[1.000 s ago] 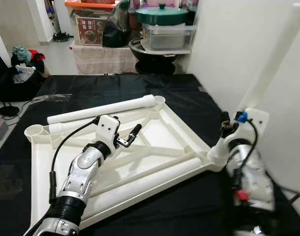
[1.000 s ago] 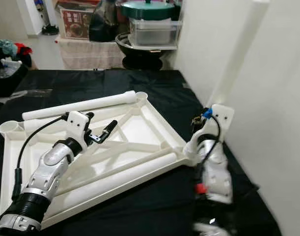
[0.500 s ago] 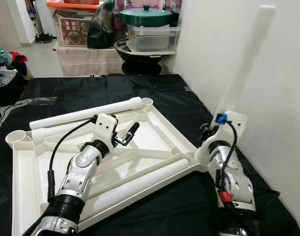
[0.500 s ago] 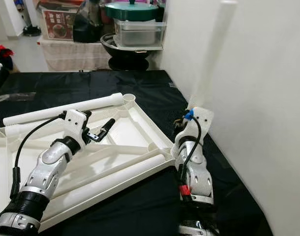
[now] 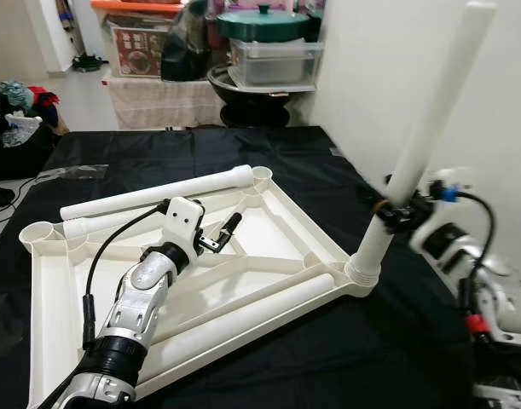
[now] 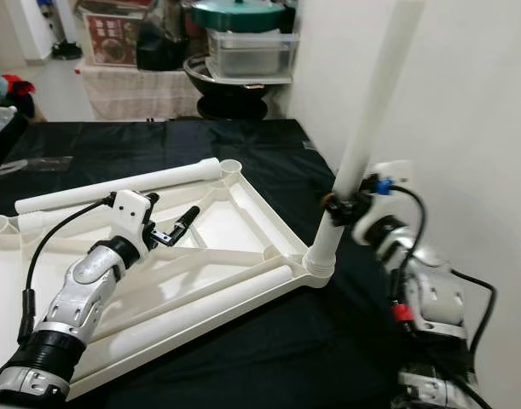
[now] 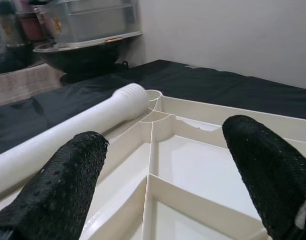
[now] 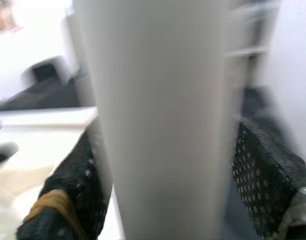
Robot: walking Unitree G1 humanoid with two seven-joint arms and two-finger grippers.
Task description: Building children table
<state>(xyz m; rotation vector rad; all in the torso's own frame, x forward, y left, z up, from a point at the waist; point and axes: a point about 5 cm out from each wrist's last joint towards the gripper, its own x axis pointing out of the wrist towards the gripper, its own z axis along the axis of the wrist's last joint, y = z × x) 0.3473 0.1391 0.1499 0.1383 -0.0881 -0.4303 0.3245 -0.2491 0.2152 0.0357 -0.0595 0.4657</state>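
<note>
The white table top [image 5: 273, 223] lies upside down on a black cloth. One white leg [image 5: 424, 128] stands tilted in its right corner socket [image 5: 361, 274]. My right gripper [image 5: 395, 211] is shut on this leg a little above the socket; in the right wrist view the leg [image 8: 158, 120] sits between both black fingers [image 8: 67, 200]. My left gripper [image 5: 226, 234] hovers open over the ribbed underside, holding nothing, with its fingers [image 7: 62, 185] spread wide. Three loose legs lie down: two [image 5: 158, 194] along the far edge, one [image 5: 243, 315] along the near right edge.
A white wall [image 5: 371, 77] rises close on the right, just behind the upright leg. At the back, a low shelf holds boxes and a green-lidded pot [image 5: 269, 25]. Bags and clothes [image 5: 21, 136] lie at the far left. Black cloth [image 5: 200, 145] surrounds the table top.
My right arm has swung out to the right and its gripper now holds the upright leg higher. The camera has shifted. My left arm has stayed where it was.
</note>
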